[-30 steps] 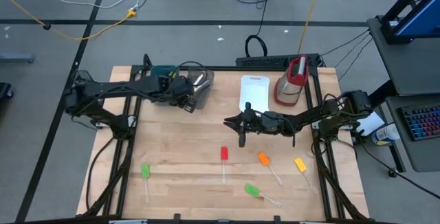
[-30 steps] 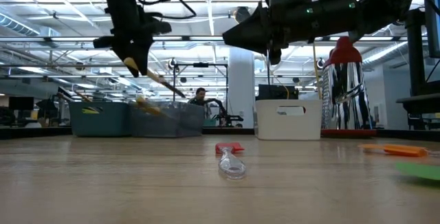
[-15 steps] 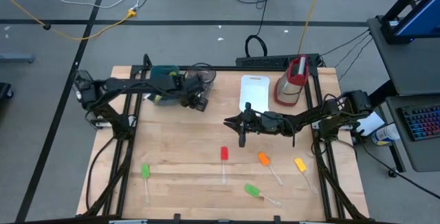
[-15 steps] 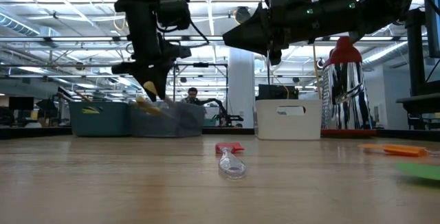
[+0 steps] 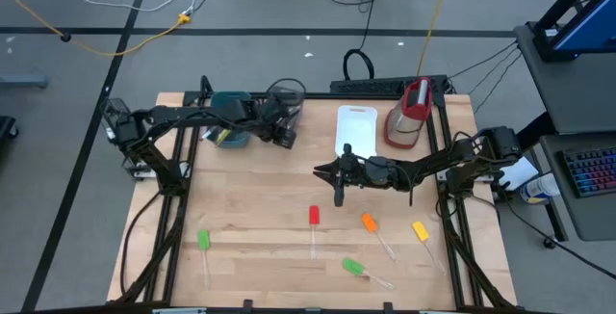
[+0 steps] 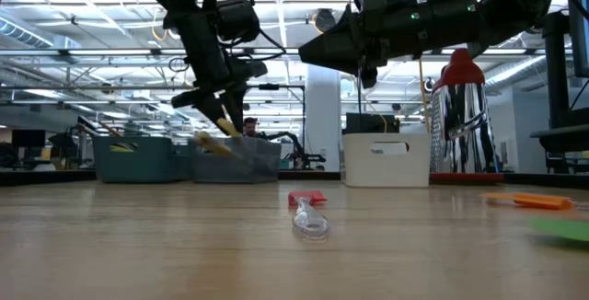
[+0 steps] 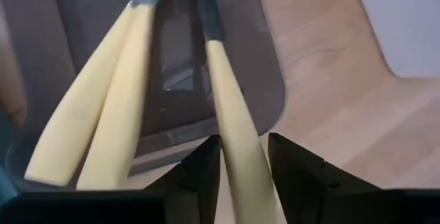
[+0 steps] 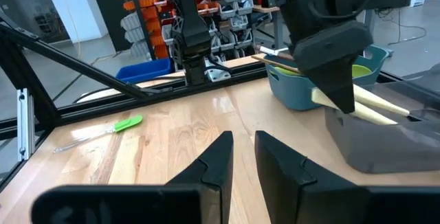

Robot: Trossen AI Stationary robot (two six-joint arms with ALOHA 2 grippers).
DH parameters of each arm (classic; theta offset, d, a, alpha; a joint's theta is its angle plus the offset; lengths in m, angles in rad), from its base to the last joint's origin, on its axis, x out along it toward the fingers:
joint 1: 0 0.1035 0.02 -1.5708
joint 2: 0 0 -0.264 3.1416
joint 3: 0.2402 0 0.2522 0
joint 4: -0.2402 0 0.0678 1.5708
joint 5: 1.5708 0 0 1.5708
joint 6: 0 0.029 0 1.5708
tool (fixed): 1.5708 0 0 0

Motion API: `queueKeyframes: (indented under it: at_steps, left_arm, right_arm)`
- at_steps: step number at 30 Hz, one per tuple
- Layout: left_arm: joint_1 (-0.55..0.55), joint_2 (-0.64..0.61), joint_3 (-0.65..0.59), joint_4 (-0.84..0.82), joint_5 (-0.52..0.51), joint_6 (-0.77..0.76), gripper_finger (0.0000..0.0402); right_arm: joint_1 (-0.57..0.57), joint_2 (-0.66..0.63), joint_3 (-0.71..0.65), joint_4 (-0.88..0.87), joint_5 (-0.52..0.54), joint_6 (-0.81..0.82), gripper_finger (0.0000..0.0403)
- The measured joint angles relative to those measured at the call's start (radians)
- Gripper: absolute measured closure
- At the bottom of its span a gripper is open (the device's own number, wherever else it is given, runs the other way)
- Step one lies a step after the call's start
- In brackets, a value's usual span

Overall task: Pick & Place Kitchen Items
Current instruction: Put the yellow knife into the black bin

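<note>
My left gripper [image 5: 281, 133] hangs over the grey tub [image 5: 289, 102] at the far left, part open around a pale-handled knife [image 7: 227, 100]. Two more pale-handled knives [image 7: 103, 128] lie in that tub. My right gripper [image 5: 339, 195] is slightly open and empty, above the table's middle. On the near half of the wood lie clear-handled spatulas: a red one [image 5: 313, 216], an orange one [image 5: 369, 222], a yellow one [image 5: 420, 229] and two green ones [image 5: 353, 268] [image 5: 203, 240]. My left gripper has the knife's pale handle [image 7: 237, 165] between its two fingers. The fingers slant down from the table's left, and the knife runs on along them. Its dark blade end [image 7: 206, 14] points down into the grey tub; whether it rests there I cannot tell.
A teal tub [image 5: 229, 112] stands left of the grey one. A white tub [image 5: 355, 129] and a red-and-clear jug [image 5: 409, 112] stand at the far right. Bare wood lies between the tubs and the spatulas.
My left gripper has carried the knife toward the table's right, from above the teal tub's side to over the grey tub, and has come down a little. It has opened a little around the handle. My right gripper has kept still.
</note>
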Motion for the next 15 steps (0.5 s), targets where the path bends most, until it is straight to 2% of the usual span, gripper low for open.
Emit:
queueKeyframes:
  at_steps: [5,12,15]
  left_arm:
    - [-0.006,-0.001,0.0,-0.005,0.002,0.026,0.0258]
    - [-0.003,-0.016,0.0,-0.009,0.021,0.061,0.0265]
    - [-0.018,-0.06,0.001,-0.002,-0.013,0.076,0.0265]
  right_arm:
    - [0.0,0.0,0.0,-0.006,0.0,-0.004,0.0348]
    - [0.003,0.0,0.0,-0.007,-0.002,-0.004,0.0348]
    - [0.013,0.0,0.0,-0.024,-0.002,0.0,0.0348]
